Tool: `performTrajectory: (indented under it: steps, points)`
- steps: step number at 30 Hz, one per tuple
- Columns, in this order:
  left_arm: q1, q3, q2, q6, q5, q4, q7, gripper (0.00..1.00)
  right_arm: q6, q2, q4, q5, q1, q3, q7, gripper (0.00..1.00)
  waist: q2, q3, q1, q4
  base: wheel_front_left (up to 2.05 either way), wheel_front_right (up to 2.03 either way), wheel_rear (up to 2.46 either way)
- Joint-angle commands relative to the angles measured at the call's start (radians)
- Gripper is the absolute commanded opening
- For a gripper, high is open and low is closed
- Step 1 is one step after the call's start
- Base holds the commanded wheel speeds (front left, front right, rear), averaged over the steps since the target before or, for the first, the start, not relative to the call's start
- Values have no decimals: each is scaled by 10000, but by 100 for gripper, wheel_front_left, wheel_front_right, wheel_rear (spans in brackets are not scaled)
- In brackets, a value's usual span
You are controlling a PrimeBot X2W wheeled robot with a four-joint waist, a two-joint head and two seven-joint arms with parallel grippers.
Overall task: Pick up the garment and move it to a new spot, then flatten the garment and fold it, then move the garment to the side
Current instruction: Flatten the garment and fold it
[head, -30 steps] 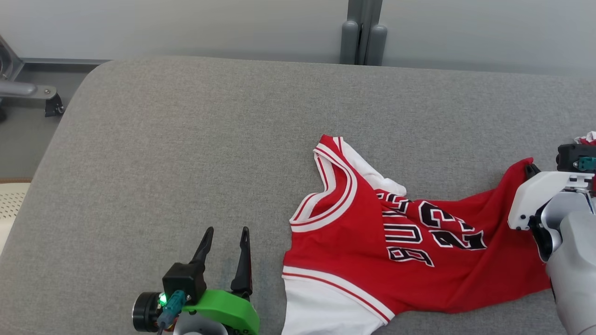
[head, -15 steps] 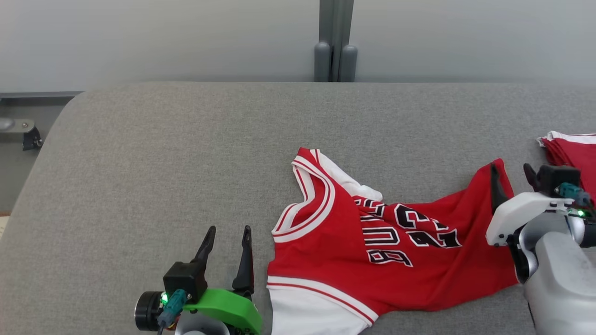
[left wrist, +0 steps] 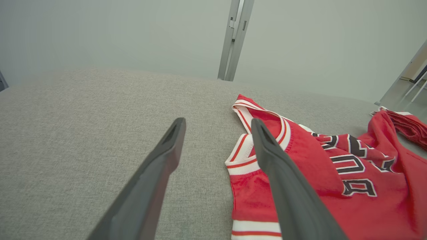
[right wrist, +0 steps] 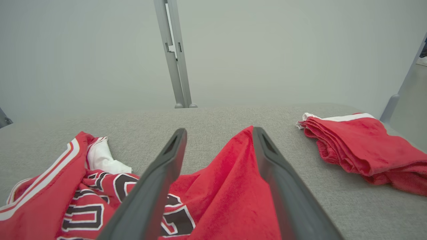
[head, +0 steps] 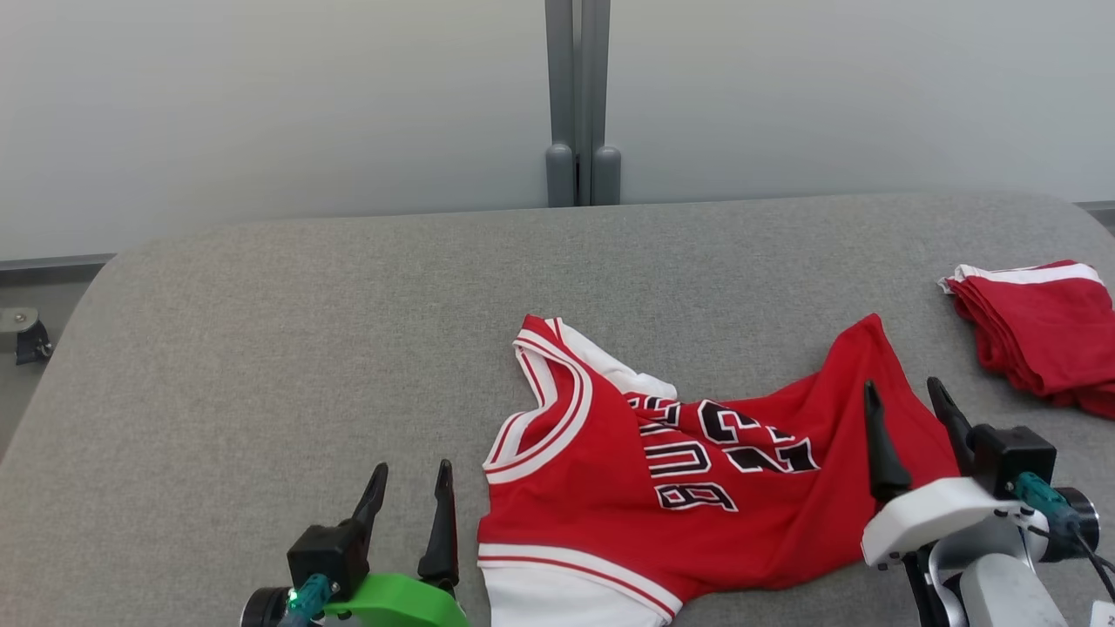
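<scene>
Below, jersey (head: 610, 514) cut off at view's edge; left gripper (head: 413, 468), right gripper (head: 902, 384) spread, empty.

1. Red sleeveless jersey with white trim (head: 601, 505): your head view's bottom edge cuts off its white band.
2. Black-and-white chest lettering (head: 706, 453): creased, so you cannot read it whole.
3. Folded red cloth pile (head: 1037, 331): right edge crops it.

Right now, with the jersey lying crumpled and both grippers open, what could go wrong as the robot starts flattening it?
First, the jersey is bunched, its lettering folded over itself, so the right gripper might pinch two layers and lock in the crease. Second, the folded red pile lies close on the right; pulling the hem that way could disturb it.
</scene>
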State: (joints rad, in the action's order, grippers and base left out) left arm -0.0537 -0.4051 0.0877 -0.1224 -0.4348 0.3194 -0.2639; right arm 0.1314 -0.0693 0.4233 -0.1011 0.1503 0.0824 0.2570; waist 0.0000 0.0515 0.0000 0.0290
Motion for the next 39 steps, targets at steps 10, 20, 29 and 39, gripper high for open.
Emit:
performTrajectory:
  steps: [10, 20, 29, 39]
  points:
    - [713, 375, -105, 219, 269, 50, -3, 100, -16, 178, -1427, -506, -1511, 44, -118, 100, 0, 321, 0, -66, 0, 0, 0]
    - [-57, -351, -207, 895, 249, 1243, 582, 100, -17, 182, -1743, -378, -1661, 77, -292, 100, 0, 329, 0, -176, 0, 0, 0]
    - [-1570, -1243, -272, 1638, 285, 3559, 1883, 100, -17, 181, -1924, -310, -1559, -96, -425, 100, 0, 14, 0, -583, 0, 0, 0]
    - [-2627, -1508, -348, 1573, 62, 5527, 1658, 0, -17, 182, -2056, -293, -1432, -141, -504, 100, 0, -336, 0, -938, 0, 0, 0]
